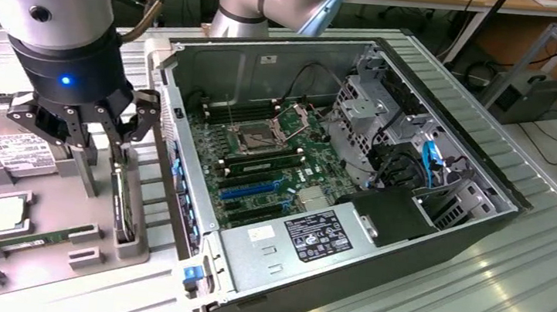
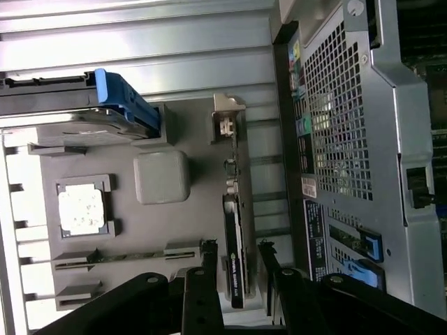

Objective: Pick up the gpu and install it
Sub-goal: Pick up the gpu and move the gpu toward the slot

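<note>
**End effector astride the gpu, nothing gripped**

The gpu (image 1: 124, 210) stands on edge in a slot of the grey holder tray (image 1: 56, 206) on the tabletop (image 1: 511, 305). This probably offers its flat faces to a pinch from above.

The end effector (image 2: 236, 246) is spread, one finger on each side of the card. It sits toward the end opposite the metal bracket (image 2: 227, 125). A gap shows on both sides, so no contact.

Same tray: hard drive (image 1: 5, 147), CPU (image 1: 3, 212) and RAM stick (image 1: 31, 243), all apart from the fingers.

Tight side: the open computer case (image 1: 300, 50) rises just beside the card's slot, so the finger nearest it has little room.

The blue motherboard slot (image 1: 254, 191) looks unoccupied; card not yet installed.
</note>
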`<state>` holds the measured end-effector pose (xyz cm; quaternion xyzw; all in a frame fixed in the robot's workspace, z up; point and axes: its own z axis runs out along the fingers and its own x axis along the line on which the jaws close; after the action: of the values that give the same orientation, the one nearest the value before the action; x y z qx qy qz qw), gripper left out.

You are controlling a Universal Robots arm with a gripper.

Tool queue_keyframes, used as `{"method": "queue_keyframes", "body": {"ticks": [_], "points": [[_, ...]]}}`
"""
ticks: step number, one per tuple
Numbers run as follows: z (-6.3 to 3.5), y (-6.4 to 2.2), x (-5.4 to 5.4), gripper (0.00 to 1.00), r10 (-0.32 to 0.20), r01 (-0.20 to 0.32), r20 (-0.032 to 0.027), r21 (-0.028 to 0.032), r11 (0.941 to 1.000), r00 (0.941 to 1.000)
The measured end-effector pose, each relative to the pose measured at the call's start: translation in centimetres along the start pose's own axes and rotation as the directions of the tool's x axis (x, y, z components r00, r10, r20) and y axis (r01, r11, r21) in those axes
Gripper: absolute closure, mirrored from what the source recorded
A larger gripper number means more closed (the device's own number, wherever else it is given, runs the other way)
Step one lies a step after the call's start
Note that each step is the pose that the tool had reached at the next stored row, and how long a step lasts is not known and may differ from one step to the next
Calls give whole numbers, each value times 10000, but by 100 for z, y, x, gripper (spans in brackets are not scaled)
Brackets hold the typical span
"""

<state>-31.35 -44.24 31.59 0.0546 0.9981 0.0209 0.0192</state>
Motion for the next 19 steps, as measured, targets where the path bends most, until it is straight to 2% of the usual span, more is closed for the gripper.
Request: {"method": "queue_keyframes", "body": {"ticks": [2, 11, 19], "points": [[81, -4, 3, 64, 31, -31, 2, 0, 10000, 10000], [316, -11, -10, 64, 77, -77, 4, 2, 10000, 10000], [489, -17, -24, 64, 91, -91, 4, 3, 10000, 10000]]}}
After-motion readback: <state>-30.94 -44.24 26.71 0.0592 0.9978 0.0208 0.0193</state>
